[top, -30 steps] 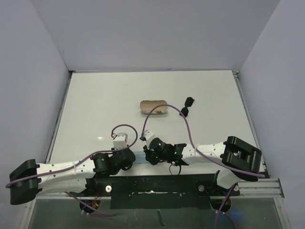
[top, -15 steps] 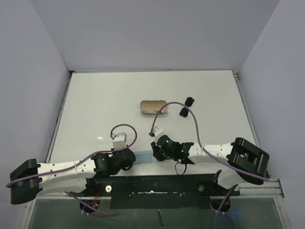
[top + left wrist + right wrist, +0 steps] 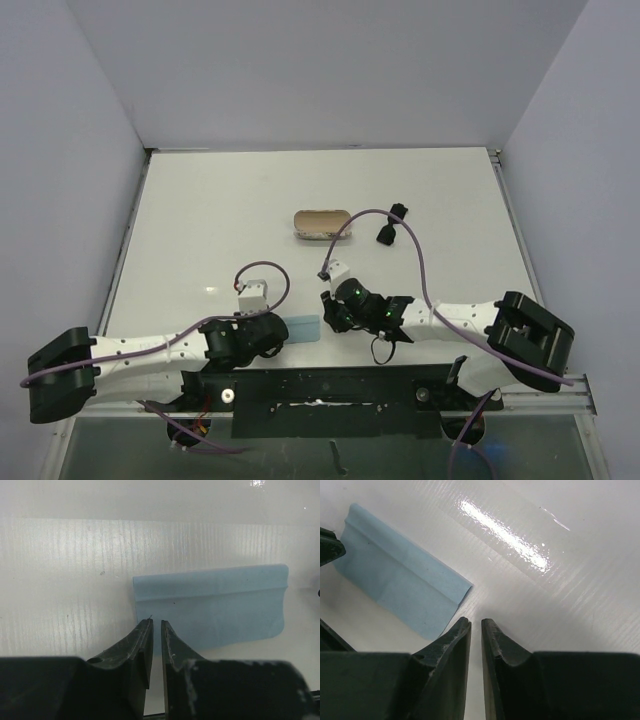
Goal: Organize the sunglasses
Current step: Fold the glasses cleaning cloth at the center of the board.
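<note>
Jaws clenched and empty on left gripper (image 3: 156, 623) and right gripper (image 3: 476, 621); the sunglasses (image 3: 385, 236) lie right of centre, above both, axis steeply diagonal, nearer the right.

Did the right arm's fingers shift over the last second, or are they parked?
Yes. Seen from above, the right arm's fingers slid right and slightly toward the case, which stayed put, uncovering the blue cloth.

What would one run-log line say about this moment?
left tool: shut, empty, at cloth edge | right tool: shut, empty, beside cloth | sunglasses: untouched, right of case
</note>
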